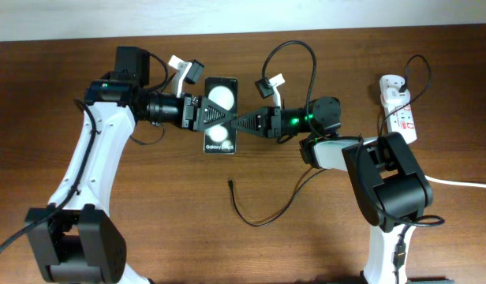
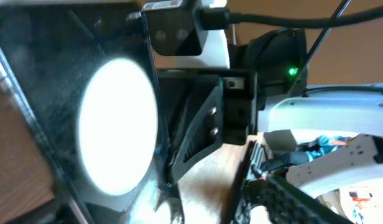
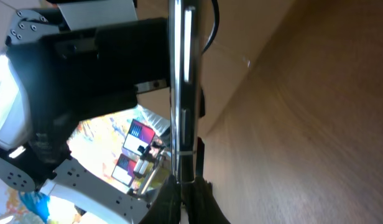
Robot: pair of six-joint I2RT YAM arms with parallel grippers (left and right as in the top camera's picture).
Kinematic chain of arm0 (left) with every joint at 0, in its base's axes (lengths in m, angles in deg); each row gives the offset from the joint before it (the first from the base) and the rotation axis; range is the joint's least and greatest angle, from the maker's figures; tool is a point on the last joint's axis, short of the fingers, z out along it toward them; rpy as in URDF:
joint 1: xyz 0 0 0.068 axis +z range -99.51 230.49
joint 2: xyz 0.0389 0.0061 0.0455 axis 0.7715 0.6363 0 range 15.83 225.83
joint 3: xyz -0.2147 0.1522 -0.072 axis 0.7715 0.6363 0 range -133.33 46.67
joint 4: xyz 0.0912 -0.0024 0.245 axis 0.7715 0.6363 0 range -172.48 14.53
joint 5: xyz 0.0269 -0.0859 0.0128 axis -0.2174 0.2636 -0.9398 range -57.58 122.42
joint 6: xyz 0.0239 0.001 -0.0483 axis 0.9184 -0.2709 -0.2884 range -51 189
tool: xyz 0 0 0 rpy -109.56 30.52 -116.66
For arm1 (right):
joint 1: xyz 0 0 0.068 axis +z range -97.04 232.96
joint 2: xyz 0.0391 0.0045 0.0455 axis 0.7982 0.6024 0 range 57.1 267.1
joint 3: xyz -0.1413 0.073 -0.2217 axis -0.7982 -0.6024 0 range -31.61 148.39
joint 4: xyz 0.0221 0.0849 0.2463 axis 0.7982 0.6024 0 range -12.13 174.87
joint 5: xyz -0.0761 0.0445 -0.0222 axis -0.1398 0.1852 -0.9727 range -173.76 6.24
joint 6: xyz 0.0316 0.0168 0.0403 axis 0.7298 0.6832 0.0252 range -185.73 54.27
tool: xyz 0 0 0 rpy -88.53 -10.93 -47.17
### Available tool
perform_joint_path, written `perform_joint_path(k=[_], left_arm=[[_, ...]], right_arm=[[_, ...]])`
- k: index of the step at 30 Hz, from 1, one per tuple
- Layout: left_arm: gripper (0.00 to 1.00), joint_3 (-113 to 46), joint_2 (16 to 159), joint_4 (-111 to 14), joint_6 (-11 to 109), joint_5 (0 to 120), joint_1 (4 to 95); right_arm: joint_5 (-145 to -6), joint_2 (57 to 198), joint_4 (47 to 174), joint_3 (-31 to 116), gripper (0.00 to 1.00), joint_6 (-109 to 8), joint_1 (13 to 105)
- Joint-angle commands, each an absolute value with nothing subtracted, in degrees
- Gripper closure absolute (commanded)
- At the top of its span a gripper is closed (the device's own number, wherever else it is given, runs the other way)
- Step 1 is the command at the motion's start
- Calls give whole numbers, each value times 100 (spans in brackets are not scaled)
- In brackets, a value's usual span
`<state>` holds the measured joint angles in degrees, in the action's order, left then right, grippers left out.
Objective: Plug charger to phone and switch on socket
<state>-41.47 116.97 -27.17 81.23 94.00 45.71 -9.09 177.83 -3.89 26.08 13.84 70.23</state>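
Observation:
The phone [image 1: 220, 114], a black slab with two white round patches, is held between both arms at the table's middle. My right gripper [image 1: 237, 122] is shut on its right edge. In the right wrist view the phone [image 3: 181, 93] shows edge-on between the jaws [image 3: 182, 186]. My left gripper [image 1: 202, 113] sits at the phone's left edge with its fingers apart. In the left wrist view [image 2: 207, 205] the phone [image 2: 117, 124] fills the left side. The charger's plug tip [image 1: 229, 185] lies loose on the table in front of the phone. The socket [image 1: 399, 106] lies at the far right.
The charger's black cable [image 1: 263, 221] loops across the table in front of the right arm. A thick white cord [image 1: 464, 183] runs from the socket off the right edge. Another black cable [image 1: 294, 49] arcs above the right gripper.

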Motion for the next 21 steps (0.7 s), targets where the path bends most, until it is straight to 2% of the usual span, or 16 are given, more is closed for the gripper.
perform_joint_path(k=[1,3,6,8,12,21], left_arm=[[30,-4156,11553,-2662,8217,9717,4457],[37,-4156,11553,-2660,8215,9746,4451],[39,-4156,11553,-2664,8215,9929,4447],[51,-4156,11553,-2662,8212,9931,4444],[50,-4156,11553,-2666,8215,10124,4357],[60,-4156,11553,-2596,8217,10100,4274]], right_arm=[[-1326,17704,-445,2687,96,1452,7026],[-1217,17704,-445,2687,96,1450,7023],[-990,17704,-445,2685,96,1452,7026],[-926,17704,-445,2685,96,1450,7041],[-887,17704,-703,2685,96,1452,7249],[-745,17704,-703,2687,96,1452,7314]])
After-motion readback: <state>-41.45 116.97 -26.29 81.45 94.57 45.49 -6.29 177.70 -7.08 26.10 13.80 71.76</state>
